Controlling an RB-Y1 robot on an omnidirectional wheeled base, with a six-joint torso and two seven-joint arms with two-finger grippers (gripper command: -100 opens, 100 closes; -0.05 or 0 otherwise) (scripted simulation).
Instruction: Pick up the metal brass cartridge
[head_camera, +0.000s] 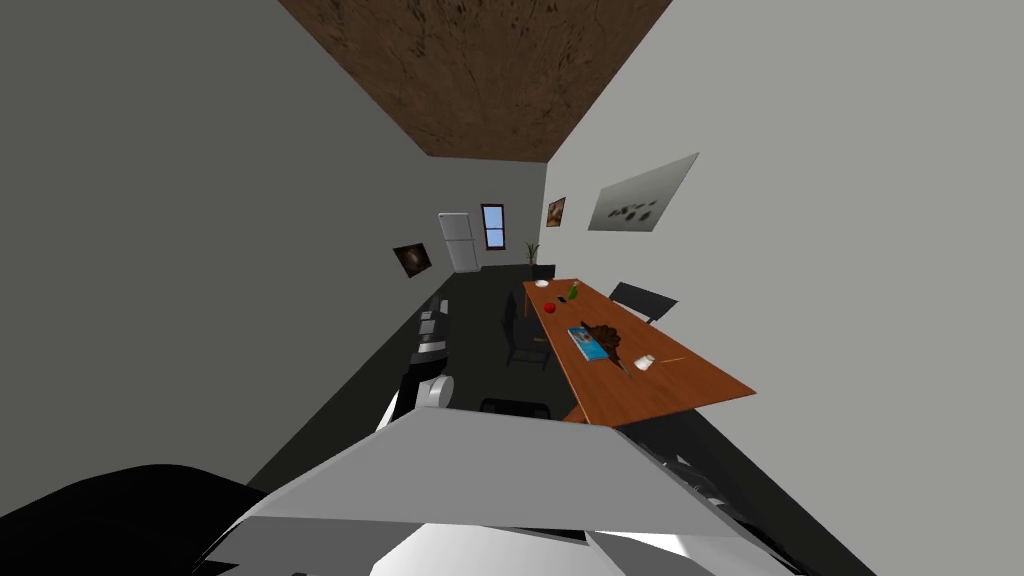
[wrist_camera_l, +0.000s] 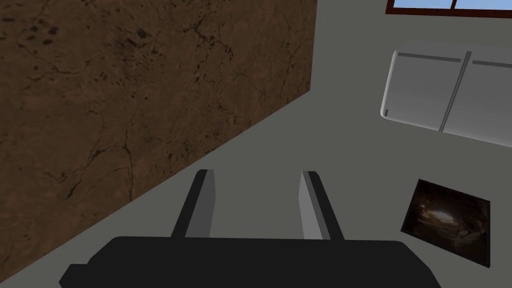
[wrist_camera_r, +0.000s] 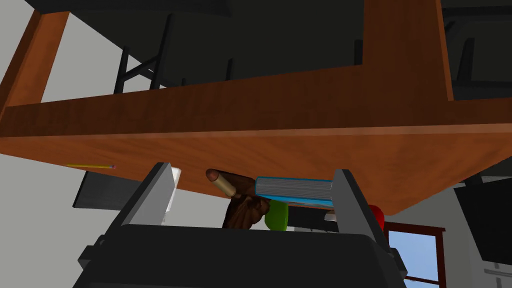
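The brass cartridge (wrist_camera_r: 222, 182) is a short golden cylinder with a brown rounded tip, lying on the orange-brown wooden table (wrist_camera_r: 310, 150). It rests against a dark brown crumpled object (wrist_camera_r: 245, 207) and beside a blue-covered book (wrist_camera_r: 294, 189). My right gripper (wrist_camera_r: 252, 172) is open, some way short of the table's edge, and the cartridge shows between its fingers. In the head view the book (head_camera: 585, 343) and the brown object (head_camera: 606, 337) lie mid-table. My left gripper (wrist_camera_l: 257, 173) is open, held up at my left side.
On the table also lie a white cup (head_camera: 646, 362), a pencil (head_camera: 673, 358), a red apple (head_camera: 549, 308), a green bottle (head_camera: 573, 291) and a white bowl (head_camera: 541, 283). Dark chairs (head_camera: 522, 338) stand along both sides. A white fridge (head_camera: 459, 241) stands at the far wall.
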